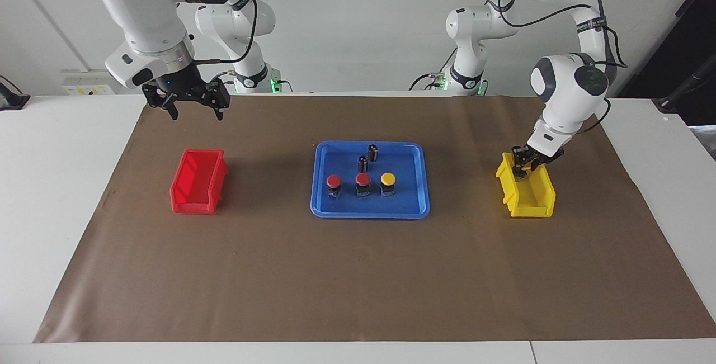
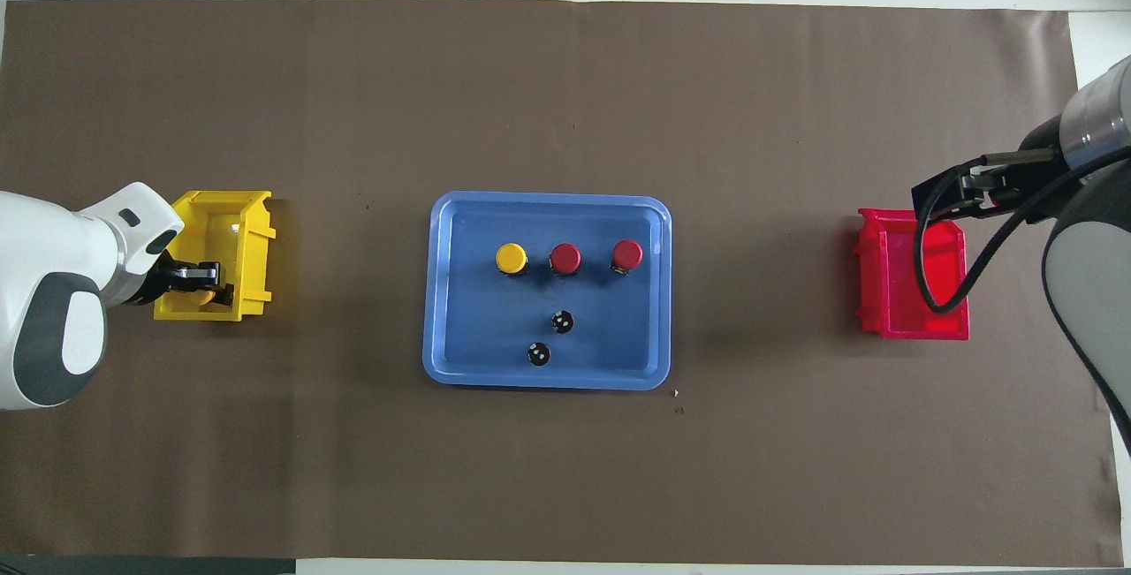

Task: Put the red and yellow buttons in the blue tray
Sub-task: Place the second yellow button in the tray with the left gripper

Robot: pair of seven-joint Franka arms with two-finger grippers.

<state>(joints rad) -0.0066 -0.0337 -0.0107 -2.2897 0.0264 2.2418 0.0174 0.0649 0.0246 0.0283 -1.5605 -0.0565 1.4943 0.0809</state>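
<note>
The blue tray (image 1: 321, 207) (image 2: 442, 363) lies mid-table. In it stand two red-capped buttons (image 1: 334, 181) (image 1: 363, 179) and one yellow-capped button (image 1: 388, 178) in a row; they also show in the overhead view (image 2: 626, 253) (image 2: 565, 256) (image 2: 512, 256). My left gripper (image 1: 521, 169) (image 2: 200, 284) is down inside the yellow bin (image 1: 528, 199) (image 2: 252, 230), at a second yellow cap (image 2: 204, 297) that is mostly hidden by it. My right gripper (image 1: 196, 108) (image 2: 952, 195) is open and empty, raised above the table by the red bin (image 1: 198, 188) (image 2: 914, 292).
Two dark brown cylinders (image 1: 372, 152) (image 1: 363, 162) stand in the tray, nearer to the robots than the buttons. The red bin looks empty. A brown mat (image 1: 358, 274) covers the table.
</note>
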